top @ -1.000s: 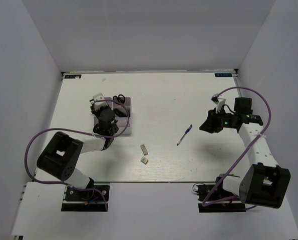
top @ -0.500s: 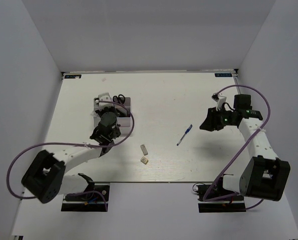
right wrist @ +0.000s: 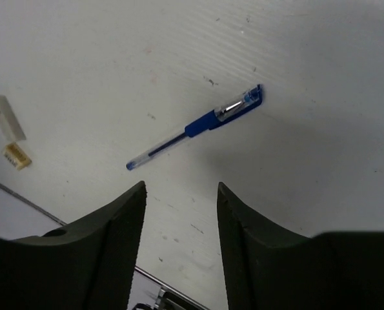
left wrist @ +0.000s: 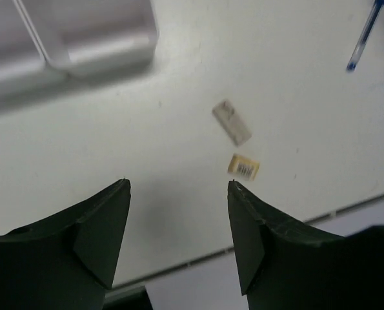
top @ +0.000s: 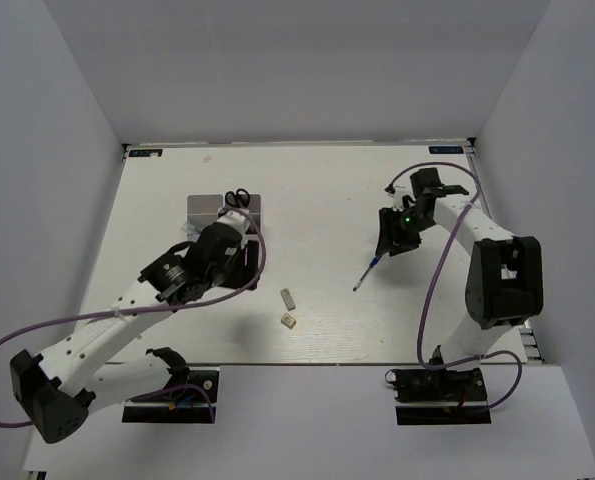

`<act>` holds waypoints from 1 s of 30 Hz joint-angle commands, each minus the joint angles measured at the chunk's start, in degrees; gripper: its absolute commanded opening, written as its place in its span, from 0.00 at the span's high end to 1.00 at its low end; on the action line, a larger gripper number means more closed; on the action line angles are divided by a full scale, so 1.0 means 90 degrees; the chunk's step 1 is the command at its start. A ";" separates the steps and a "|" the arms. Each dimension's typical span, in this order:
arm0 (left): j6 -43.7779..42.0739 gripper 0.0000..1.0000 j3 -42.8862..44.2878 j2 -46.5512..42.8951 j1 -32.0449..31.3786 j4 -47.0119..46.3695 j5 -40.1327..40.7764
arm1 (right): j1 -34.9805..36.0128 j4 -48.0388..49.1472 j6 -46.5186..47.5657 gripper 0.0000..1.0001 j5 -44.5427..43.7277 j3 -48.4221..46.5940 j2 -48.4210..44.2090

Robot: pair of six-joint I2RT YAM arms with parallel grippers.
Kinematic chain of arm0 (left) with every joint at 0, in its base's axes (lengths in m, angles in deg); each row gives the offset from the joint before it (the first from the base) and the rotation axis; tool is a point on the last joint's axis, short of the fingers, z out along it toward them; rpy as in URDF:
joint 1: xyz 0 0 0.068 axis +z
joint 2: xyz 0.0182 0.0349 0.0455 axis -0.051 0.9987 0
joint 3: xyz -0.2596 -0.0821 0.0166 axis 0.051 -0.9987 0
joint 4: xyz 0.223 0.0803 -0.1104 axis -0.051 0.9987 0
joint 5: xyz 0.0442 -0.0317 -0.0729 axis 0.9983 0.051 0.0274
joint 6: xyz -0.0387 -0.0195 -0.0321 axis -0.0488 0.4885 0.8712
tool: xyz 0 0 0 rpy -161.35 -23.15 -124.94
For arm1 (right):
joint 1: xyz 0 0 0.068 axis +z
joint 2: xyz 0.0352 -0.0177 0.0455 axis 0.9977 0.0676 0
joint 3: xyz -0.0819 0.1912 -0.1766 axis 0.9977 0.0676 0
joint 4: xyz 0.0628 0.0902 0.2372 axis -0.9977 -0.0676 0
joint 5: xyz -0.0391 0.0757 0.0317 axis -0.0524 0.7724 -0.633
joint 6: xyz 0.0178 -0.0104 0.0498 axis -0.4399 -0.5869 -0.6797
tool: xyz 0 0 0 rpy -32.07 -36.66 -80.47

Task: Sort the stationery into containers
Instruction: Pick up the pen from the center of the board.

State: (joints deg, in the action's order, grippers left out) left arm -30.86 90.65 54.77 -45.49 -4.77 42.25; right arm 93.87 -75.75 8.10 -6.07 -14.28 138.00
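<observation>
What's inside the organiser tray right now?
Black-handled scissors show at the far edge of the white organiser tray. The left arm covers the near compartments, so their contents can't be seen.

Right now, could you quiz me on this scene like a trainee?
1. True or false: the right gripper is open, and the thin blue pen lies loose on the white table.
2. How many small rectangular erasers lie on the table?
3. Where are the black-handled scissors? A: at the white plastic organiser tray; B: beside the pen; C: between the erasers.
Key: 1 true; 2 two; 3 A.
</observation>
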 commanded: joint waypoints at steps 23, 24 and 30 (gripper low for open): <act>0.1478 0.26 -0.2210 -0.2559 -0.0407 0.1904 -0.0689 | 0.1141 -0.0053 -0.2484 0.45 -0.3312 -0.0991 0.1898; 0.1488 0.26 -0.2210 -0.2589 -0.0407 0.1924 -0.0680 | 0.1160 -0.0043 -0.2524 0.46 -0.3303 -0.0991 0.1928; 0.1547 0.26 -0.2230 -0.2647 -0.0407 0.2012 -0.0670 | 0.1200 0.0064 -0.2690 0.66 -0.3313 -0.0620 0.1918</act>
State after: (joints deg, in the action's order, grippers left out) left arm -17.75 71.19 31.54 -48.92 12.65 36.00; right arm 104.30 -76.54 -14.02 -34.48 -22.13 153.58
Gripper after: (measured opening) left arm 0.744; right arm 0.370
